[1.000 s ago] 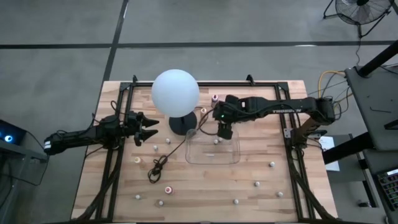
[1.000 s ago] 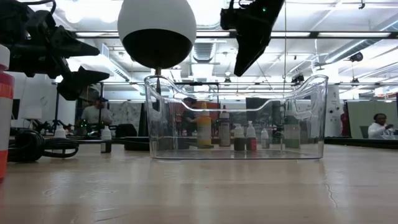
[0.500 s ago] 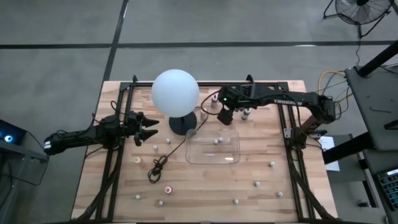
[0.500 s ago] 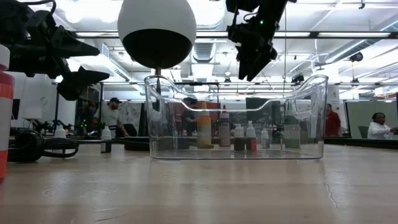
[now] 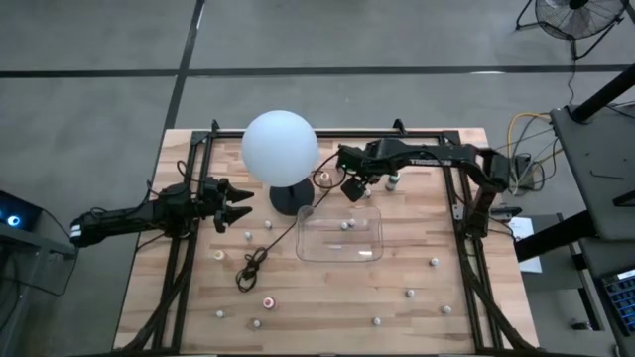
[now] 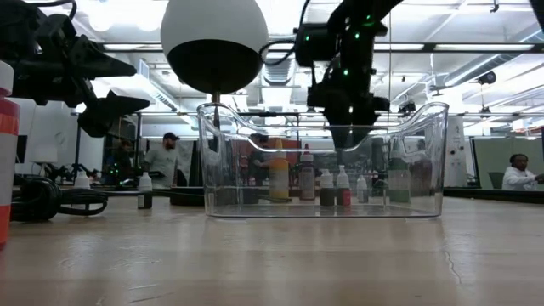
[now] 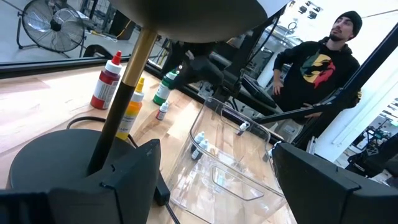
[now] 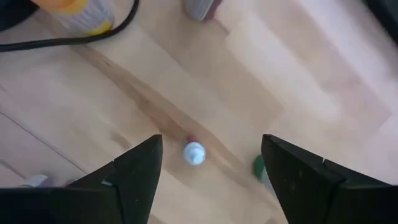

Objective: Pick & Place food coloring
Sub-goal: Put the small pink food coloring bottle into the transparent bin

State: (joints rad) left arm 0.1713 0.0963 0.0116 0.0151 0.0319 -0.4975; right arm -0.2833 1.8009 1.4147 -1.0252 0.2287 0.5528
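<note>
- The right gripper (image 5: 354,187) hangs above the table's far half, at about 12 o'clock from the clear tray (image 5: 374,245) and just beyond its far wall; its fingers (image 8: 137,168) are spread wide with nothing between them; in the low view the right gripper (image 6: 347,136) points down behind the tray (image 6: 429,127).
- Straight below that gripper a small white-capped bottle (image 8: 194,153) stands on the wood, centred in the gap between the fingers and not touched; a green-capped bottle (image 8: 259,165) is just beside it.
- The left gripper (image 5: 235,205) waits at 9 o'clock from the lamp base (image 5: 291,196), its fingers (image 7: 134,177) open and holding nothing.
- The white globe lamp (image 5: 280,146) stands at about 10 o'clock from the tray.
- Food coloring bottles are scattered; two sit inside the tray near its far wall; one (image 5: 392,181) stands at 3 o'clock from the right gripper; one (image 5: 434,262) lies at 4 o'clock from the tray; a red one (image 5: 269,301) stands toward 7 o'clock near the front edge; another (image 5: 247,235) is near the left gripper.
- A black cable (image 5: 260,255) runs from the lamp base toward 7 o'clock.
- A person (image 7: 315,68) in dark clothes stands beyond the table.
</note>
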